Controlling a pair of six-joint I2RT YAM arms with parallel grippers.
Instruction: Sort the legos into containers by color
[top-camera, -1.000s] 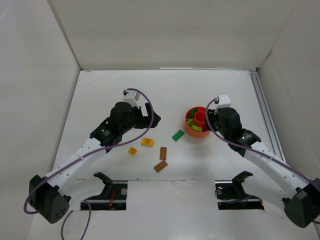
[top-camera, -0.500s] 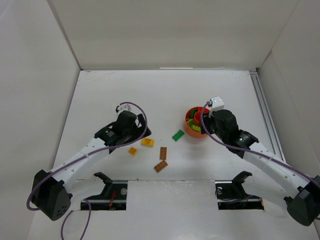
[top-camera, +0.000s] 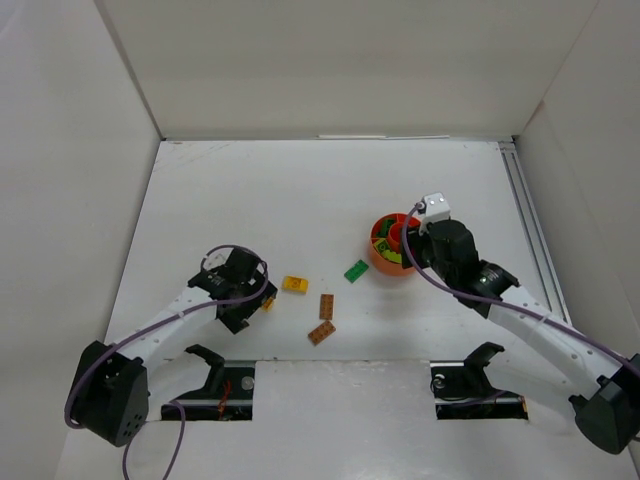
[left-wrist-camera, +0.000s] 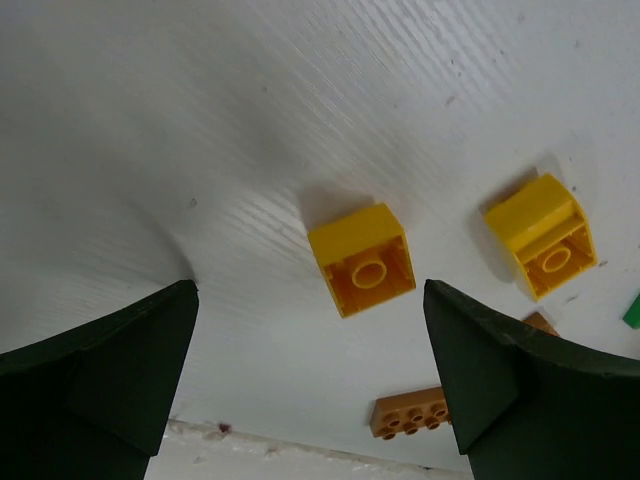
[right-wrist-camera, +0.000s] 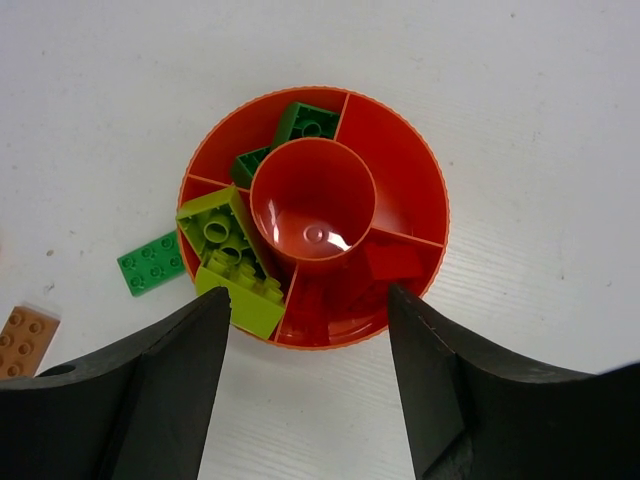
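Lining up my left gripper (left-wrist-camera: 310, 290), released and carrying nothing, I want the small yellow brick (left-wrist-camera: 362, 258) centred between the fingers before I descend. It lies skewed on the bench (left-wrist-camera: 250, 120) with its hollow side showing, so I judge that a slight wrist twist would square the pinch on its flat walls. A second yellow brick (left-wrist-camera: 540, 235) and a brown brick (left-wrist-camera: 410, 412) lie near but apart, leaving closing room. The bench's near edge is close behind my fingers. My right gripper (right-wrist-camera: 308, 292) hangs spread and empty over the bowl (right-wrist-camera: 392, 150), well apart across open bench.
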